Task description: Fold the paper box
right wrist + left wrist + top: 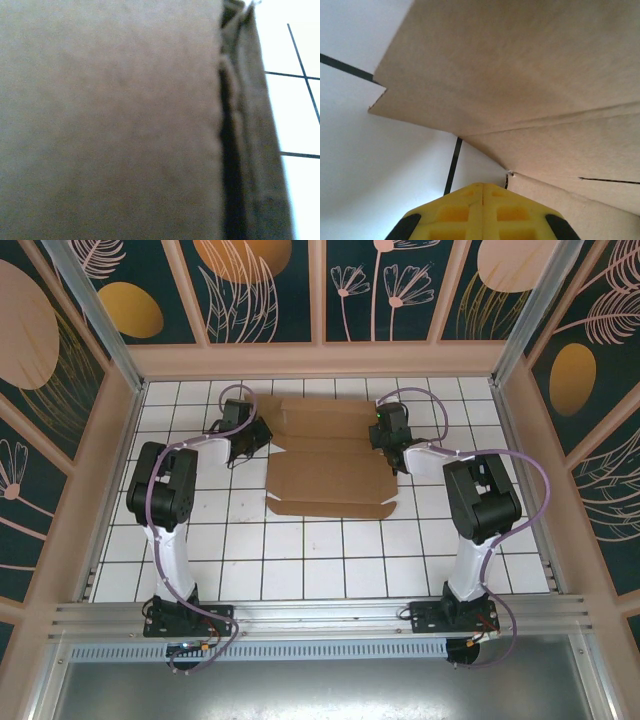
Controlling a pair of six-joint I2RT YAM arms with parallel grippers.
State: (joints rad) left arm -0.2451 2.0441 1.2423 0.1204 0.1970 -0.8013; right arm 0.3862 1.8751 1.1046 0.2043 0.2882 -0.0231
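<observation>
The left pincer (482, 192) is pressed shut on nothing, at the left edge of the paper box (330, 475) — a brown sheet lying on the white tiled surface (320, 560). The right pincer (384, 443) is closed at its right edge — whether it grips cardboard is unclear.

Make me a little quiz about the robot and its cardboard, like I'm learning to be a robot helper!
1. True or false: the paper box sits on a white tiled table.
2. Pick one. The left end effector and the right end effector are:
A. at the box's left and right edges
B. parked down by the arm bases
C. together over the middle of the box
3. Fill the blank: in the left wrist view, the left end effector's yellow fingers are ___ (open or shut).

Key: 1 true; 2 A; 3 shut.
</observation>
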